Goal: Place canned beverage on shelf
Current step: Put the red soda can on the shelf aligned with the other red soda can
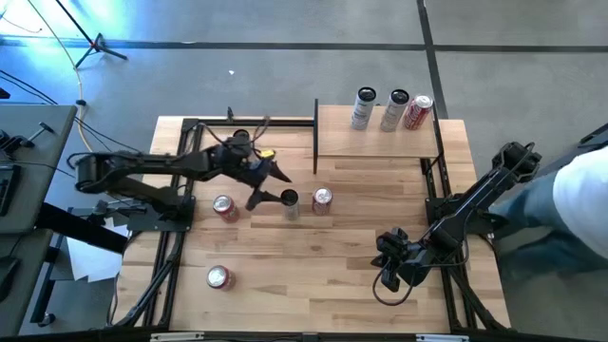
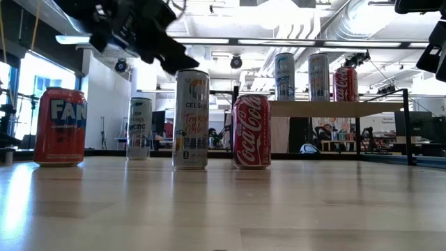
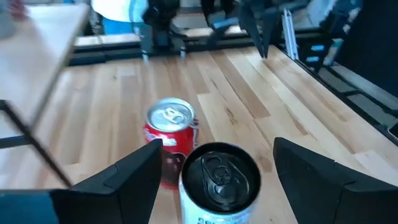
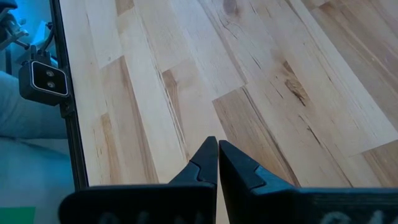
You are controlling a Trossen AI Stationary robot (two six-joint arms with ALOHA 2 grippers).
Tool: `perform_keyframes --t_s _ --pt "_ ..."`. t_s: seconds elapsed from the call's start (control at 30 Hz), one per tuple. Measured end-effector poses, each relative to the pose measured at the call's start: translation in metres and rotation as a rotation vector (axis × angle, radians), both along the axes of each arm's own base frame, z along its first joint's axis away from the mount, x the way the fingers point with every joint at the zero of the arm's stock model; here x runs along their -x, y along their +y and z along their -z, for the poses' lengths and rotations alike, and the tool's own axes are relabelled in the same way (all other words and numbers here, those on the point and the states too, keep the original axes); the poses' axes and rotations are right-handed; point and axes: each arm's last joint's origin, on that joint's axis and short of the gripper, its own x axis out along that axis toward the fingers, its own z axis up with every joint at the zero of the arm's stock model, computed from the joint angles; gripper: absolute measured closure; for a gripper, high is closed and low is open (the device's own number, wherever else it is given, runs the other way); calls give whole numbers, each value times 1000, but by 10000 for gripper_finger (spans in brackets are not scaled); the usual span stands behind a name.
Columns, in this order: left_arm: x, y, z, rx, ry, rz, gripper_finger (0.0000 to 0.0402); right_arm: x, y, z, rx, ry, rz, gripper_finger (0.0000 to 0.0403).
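A slim white can (image 3: 217, 186) with a black top stands upright on the tabletop; the low view shows it as the tall white can (image 2: 190, 118). My left gripper (image 3: 219, 149) is open, one finger on either side of the can's top and apart from it; it hangs up and to the left of the can (image 1: 290, 201). A red cola can (image 1: 322, 199) stands just beside it. The shelf (image 1: 375, 142), a light board on black posts, is at the far right and carries three cans (image 1: 395, 110). My right gripper (image 4: 217, 155) is shut over bare wood near the front right (image 1: 394, 261).
An orange-red can (image 2: 61, 125) stands near the front left, and another can (image 1: 225, 207) sits left of my left gripper. Black frame rails (image 1: 171, 275) run along both sides of the table. A person's sleeve (image 1: 579, 190) shows at the right edge.
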Motion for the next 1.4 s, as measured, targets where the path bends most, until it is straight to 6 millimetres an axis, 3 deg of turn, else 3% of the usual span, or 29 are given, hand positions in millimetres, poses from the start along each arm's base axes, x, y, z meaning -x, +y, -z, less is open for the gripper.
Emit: perform_keyframes --t_s 0.3,0.5,0.83,1.2,1.4 --pt "43 -13 -55 148 -172 -71 121 0 0 0 -1 1 -1 402" --pt "66 -24 -78 205 -270 -57 121 0 0 0 -1 0 -1 402" --pt "75 -37 -90 426 -292 -27 121 0 0 0 3 1 -4 402" --pt "74 -44 -98 431 -381 -74 122 -4 1 -3 -68 -39 77 402" --pt "74 -46 -98 447 -379 -90 122 -11 -7 -4 -128 -77 258 402"
